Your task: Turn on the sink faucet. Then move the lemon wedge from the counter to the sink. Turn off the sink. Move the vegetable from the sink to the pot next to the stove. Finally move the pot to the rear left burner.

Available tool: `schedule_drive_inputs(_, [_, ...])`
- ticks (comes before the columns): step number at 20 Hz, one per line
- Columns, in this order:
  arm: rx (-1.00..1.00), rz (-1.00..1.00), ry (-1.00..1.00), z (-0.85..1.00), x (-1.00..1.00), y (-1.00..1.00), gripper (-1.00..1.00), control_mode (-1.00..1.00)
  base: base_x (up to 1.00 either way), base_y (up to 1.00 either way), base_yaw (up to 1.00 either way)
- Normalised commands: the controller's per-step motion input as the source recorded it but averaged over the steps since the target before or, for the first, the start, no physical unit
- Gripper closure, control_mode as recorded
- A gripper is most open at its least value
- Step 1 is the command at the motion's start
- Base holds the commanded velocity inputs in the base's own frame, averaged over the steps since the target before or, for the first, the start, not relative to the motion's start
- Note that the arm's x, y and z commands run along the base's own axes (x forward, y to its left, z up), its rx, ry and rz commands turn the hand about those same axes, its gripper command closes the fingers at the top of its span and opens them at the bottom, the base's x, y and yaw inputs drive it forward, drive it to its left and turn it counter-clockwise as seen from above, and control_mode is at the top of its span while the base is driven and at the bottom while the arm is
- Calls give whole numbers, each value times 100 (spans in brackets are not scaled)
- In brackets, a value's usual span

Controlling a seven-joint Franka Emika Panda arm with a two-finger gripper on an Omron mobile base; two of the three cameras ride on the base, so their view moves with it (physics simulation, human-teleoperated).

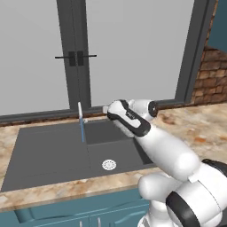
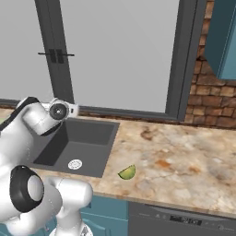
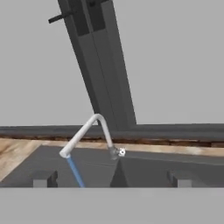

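Note:
The sink faucet (image 1: 80, 114) stands at the back of the dark grey sink (image 1: 48, 155). A thin blue stream of water (image 1: 82, 131) runs from its spout (image 3: 83, 131) onto the drainboard left of the basin. In the hand view my gripper (image 3: 111, 180) is open and holds nothing. Its fingertips (image 3: 43, 178) sit a short way in front of the faucet, whose side lever (image 3: 121, 152) lies between them and farther off. The lemon wedge (image 2: 127, 173) lies on the counter (image 2: 184, 156) just right of the sink (image 2: 83, 138). The pot, the stove and the vegetable are out of view.
A large window with a dark frame (image 1: 73, 53) runs behind the sink. A brick wall (image 2: 207, 106) and a teal wall cabinet (image 2: 223, 37) are at the right. The round silver drain (image 1: 108, 165) sits in the basin floor. My arm (image 1: 164, 150) reaches over the sink's right side.

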Motion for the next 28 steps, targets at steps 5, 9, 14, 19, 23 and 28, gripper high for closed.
schedule_drive_inputs(5, [-4,0,51,0,-16,-61,-100,-100,0,0,0])
schedule_drive_inputs(9, [-3,0,42,1,-30,-59,-100,-100,0,0,0])
schedule_drive_inputs(14, [0,-6,24,-47,-57,-57,-100,-100,0,0,0])
schedule_drive_inputs(19, [4,-15,9,-58,-67,-64,-100,-100,0,0,0])
schedule_drive_inputs(23, [3,-22,15,-50,-40,-67,-100,-100,0,0,0])
schedule_drive_inputs(28, [2,-13,11,-31,-5,-59,-100,-100,0,0,0])
